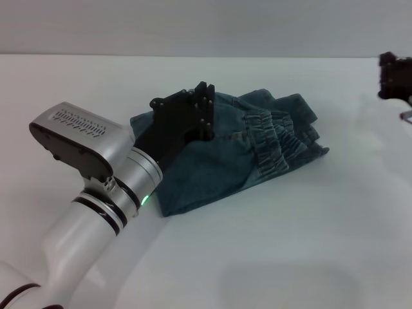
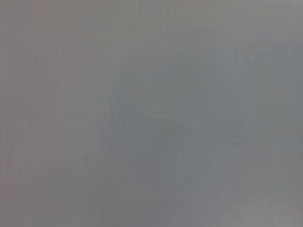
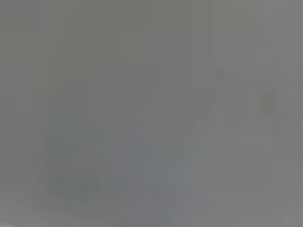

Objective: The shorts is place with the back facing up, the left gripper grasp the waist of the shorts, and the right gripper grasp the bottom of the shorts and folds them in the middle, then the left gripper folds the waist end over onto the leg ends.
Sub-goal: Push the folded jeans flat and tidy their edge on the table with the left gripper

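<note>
The shorts (image 1: 219, 164) lie in the middle of the white table as a folded blue denim bundle. The waist (image 1: 283, 138), a gathered, ruffled band, lies on top at the bundle's right side. I cannot make out the leg hems in the bundle. My left gripper (image 1: 205, 114), on the silver arm with the green light, is in the air above the bundle at its far left part, to the left of the waistband. My right gripper (image 1: 394, 77) hangs at the far right edge of the head view, well away from the shorts. Both wrist views show only grey blur.
The white table (image 1: 290, 244) stretches around the bundle on all sides. My left arm (image 1: 96, 187) crosses the near left corner of the scene.
</note>
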You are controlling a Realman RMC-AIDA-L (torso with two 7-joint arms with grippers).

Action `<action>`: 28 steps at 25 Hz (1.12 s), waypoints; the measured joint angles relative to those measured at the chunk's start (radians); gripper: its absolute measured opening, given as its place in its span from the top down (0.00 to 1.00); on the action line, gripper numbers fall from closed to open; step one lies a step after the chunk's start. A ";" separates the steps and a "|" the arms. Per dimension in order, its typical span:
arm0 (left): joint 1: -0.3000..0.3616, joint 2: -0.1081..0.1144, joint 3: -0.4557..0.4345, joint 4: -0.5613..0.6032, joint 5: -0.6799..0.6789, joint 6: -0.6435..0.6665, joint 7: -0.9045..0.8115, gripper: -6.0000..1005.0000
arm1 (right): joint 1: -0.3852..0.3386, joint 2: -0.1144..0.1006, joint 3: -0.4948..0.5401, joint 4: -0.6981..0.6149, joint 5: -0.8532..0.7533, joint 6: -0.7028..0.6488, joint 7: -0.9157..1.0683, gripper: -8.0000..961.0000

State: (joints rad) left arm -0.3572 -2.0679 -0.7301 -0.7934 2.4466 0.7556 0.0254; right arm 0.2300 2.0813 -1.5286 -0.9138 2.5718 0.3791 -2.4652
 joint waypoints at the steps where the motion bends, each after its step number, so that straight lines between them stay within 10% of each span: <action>1: -0.002 0.000 0.002 0.000 0.000 -0.002 -0.009 0.92 | 0.009 -0.005 0.012 0.004 -0.002 -0.013 0.058 0.89; 5: -0.003 0.000 0.001 0.002 0.000 -0.009 -0.023 0.94 | 0.022 -0.034 0.032 0.009 -0.039 -0.018 0.284 0.89; 10: -0.006 0.000 0.002 0.002 0.000 -0.017 -0.037 0.95 | 0.041 -0.004 0.100 0.046 -0.049 0.012 0.224 0.89; 28: 0.069 -0.002 0.130 0.079 0.098 -0.031 -0.060 0.99 | 0.023 -0.004 0.108 0.162 -0.045 0.169 0.158 0.88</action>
State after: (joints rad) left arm -0.2879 -2.0700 -0.5997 -0.7146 2.5450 0.7245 -0.0345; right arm 0.2534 2.0772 -1.4205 -0.7513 2.5265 0.5481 -2.3069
